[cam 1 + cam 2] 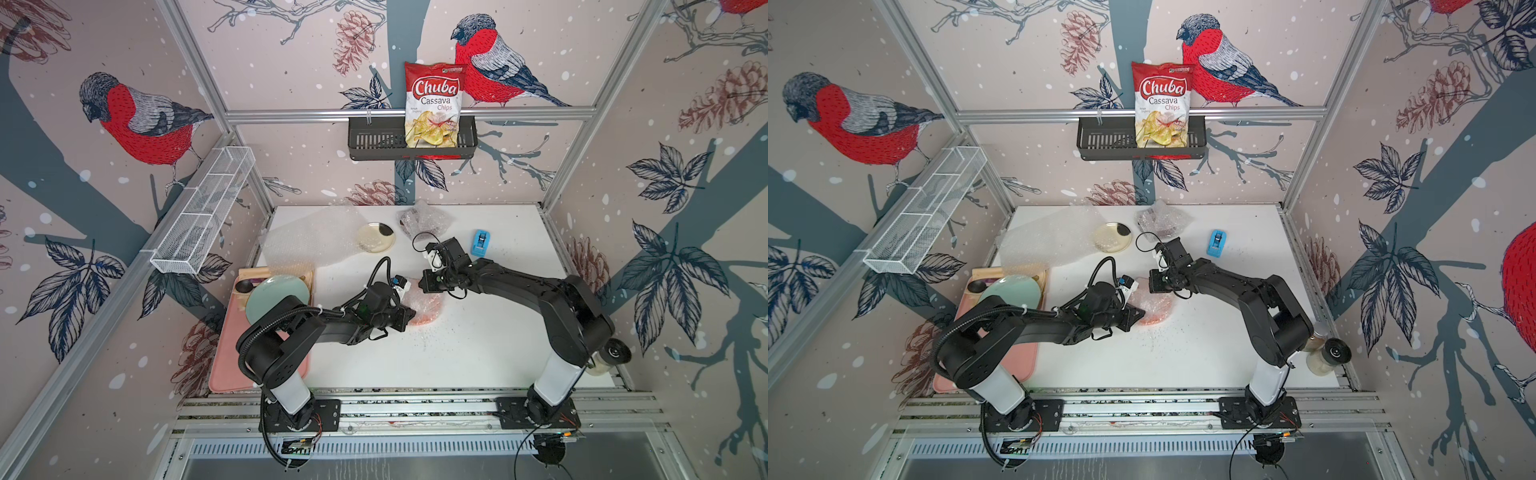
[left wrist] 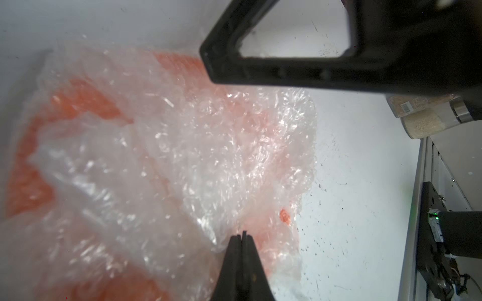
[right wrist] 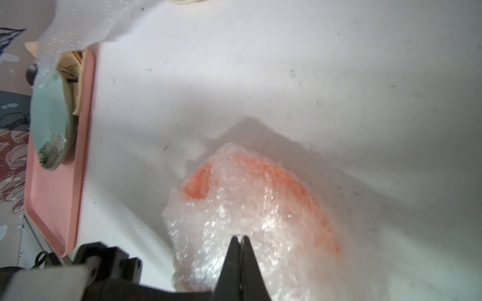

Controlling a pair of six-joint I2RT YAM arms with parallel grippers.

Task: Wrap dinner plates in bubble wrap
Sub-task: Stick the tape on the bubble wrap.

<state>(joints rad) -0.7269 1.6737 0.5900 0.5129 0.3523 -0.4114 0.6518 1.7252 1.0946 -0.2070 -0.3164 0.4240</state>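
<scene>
We find orange plate (image 1: 428, 309) at desk (image 1: 478, 353) centre, swaddled in bubble wrap (image 2: 182, 146). We read left claw (image 2: 241, 234) closed, tips at bundle's 8 o'clock edge in both top views; bundle lies toward 2 o'clock from it. We read right claw (image 3: 240, 238) closed too, tips on wrap at 12 o'clock edge; bundle toward 6 o'clock. Cannot tell whether either pinches film. Both arms equally near. Bundle near-round, no clear long axis. We judge cream plate (image 1: 376, 237), bare at 11 o'clock, next.

light: bright, even | shadows: soft on table (image 3: 287, 65) | glare: bubble wrap (image 2: 195, 156) sparkles | wrist views: blurred | top views: edge-warped
</scene>
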